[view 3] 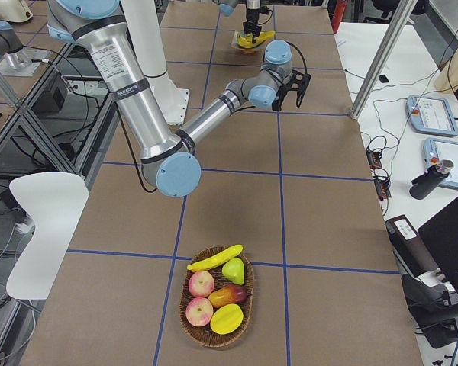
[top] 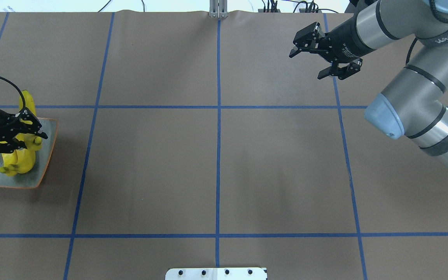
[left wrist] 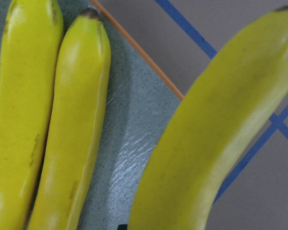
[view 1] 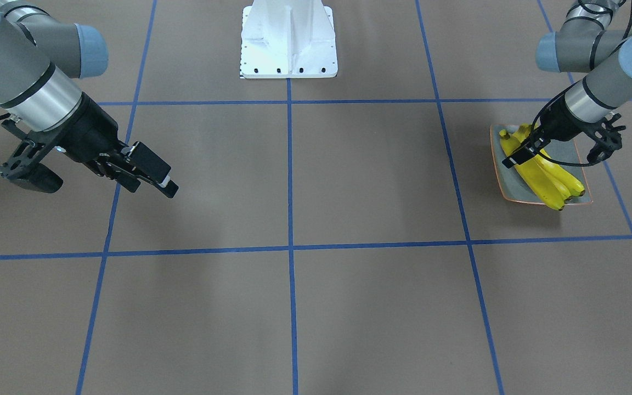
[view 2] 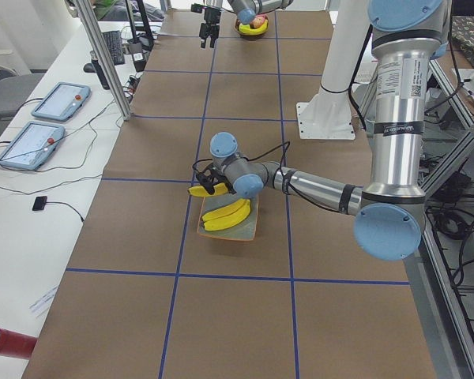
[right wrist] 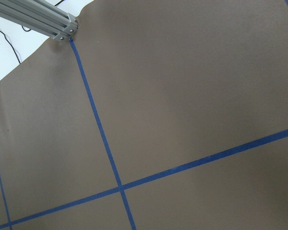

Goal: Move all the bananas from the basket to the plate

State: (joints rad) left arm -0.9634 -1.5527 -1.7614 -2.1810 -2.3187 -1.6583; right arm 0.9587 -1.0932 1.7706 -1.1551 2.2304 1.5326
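Observation:
The plate (top: 44,149) lies at the table's left end with two bananas (left wrist: 77,120) side by side on it. A third banana (top: 27,102) crosses the plate's orange rim and sticks out past its far edge. It fills the right of the left wrist view, nearer the camera than the other two. My left gripper (top: 29,138) is low over the plate and looks shut on this banana. The basket (view 3: 192,320) sits at the table's right end with one banana (view 3: 214,258) lying on top. My right gripper (top: 305,65) hangs open and empty above bare table.
The basket also holds apples (view 3: 201,284), a pear (view 3: 233,270) and other fruit. The white robot base (view 1: 288,38) stands at mid-table on the near side. Blue tape lines cross the brown surface. Tablets and cables lie on the side bench (view 2: 47,118).

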